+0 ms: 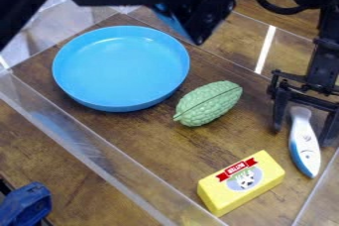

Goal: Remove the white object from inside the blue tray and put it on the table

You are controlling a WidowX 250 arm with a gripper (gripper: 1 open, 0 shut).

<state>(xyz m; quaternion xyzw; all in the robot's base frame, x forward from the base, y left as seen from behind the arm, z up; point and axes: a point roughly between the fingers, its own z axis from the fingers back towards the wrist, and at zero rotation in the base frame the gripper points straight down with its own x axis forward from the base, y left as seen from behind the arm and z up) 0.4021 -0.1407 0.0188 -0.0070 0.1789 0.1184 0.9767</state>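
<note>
The slim white plastic piece with light-blue edge lies on the dark wood-grain counter, well apart from the round blue plastic tray. The end effector, fingers spread around the piece's upper end, should be raised straight, without nudging it.
</note>
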